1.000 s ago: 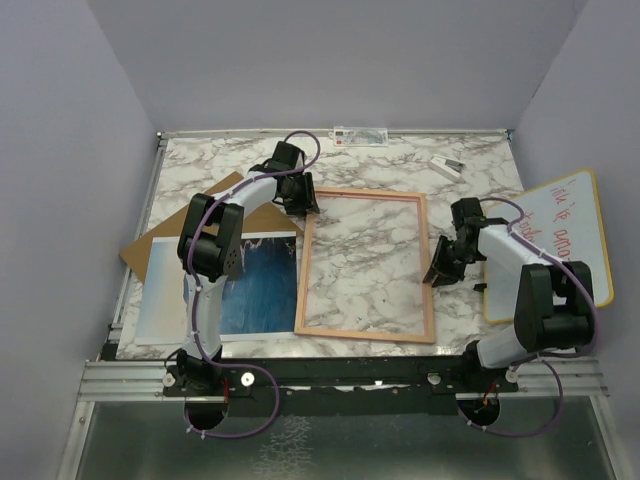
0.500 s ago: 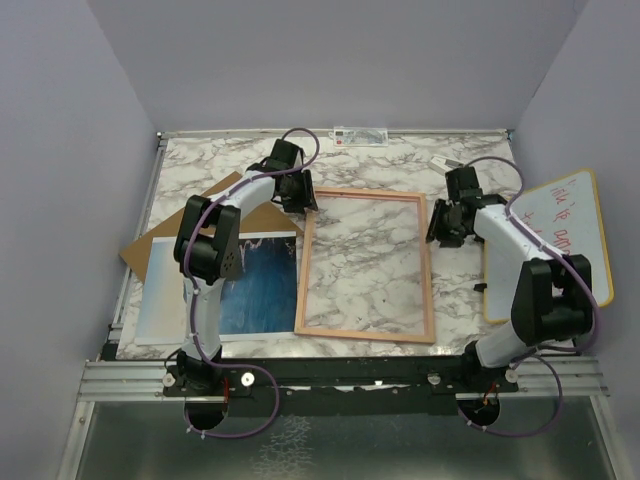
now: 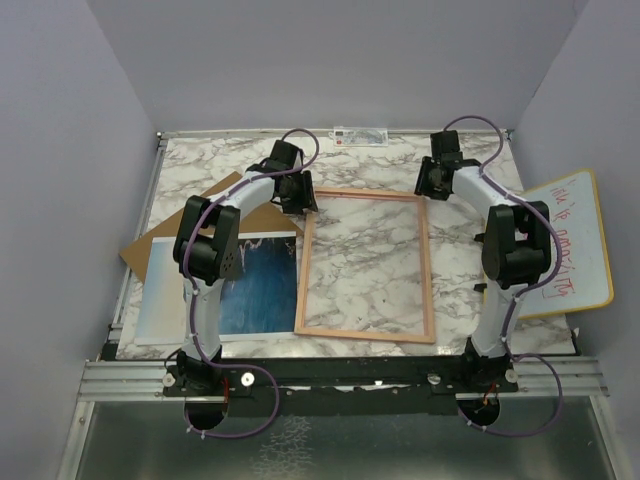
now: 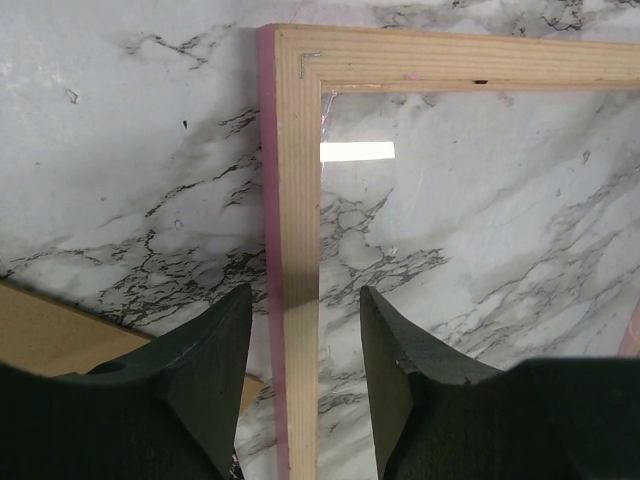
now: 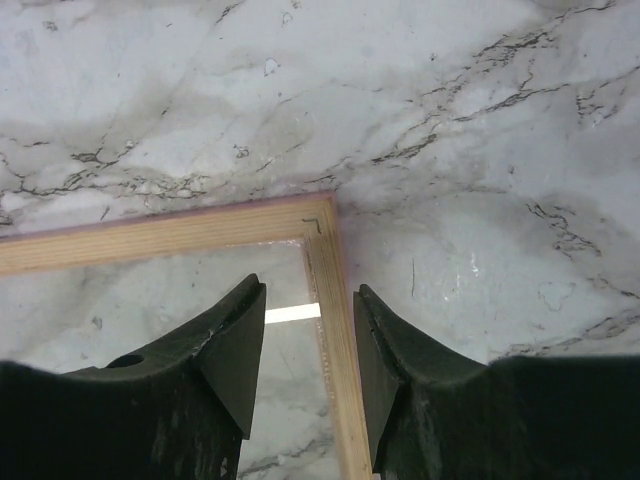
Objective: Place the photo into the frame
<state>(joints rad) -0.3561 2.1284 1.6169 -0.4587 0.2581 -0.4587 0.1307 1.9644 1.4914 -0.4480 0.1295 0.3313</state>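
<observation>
Now right hand (image 5: pixel 308 290) moved to frame (image 3: pixel 365 336) far-right corner, left hand (image 4: pixel 305 300) at far-left; both parted astride rim, gripping nothing; two-handed lift likely.

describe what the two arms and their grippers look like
Both the left arm and right arm have white links joined by bulky black joints. A thin purple cable loops along each. The left gripper and right gripper each carry two dark, matte, wedge-shaped fingers tapering to blunt tips.
</observation>
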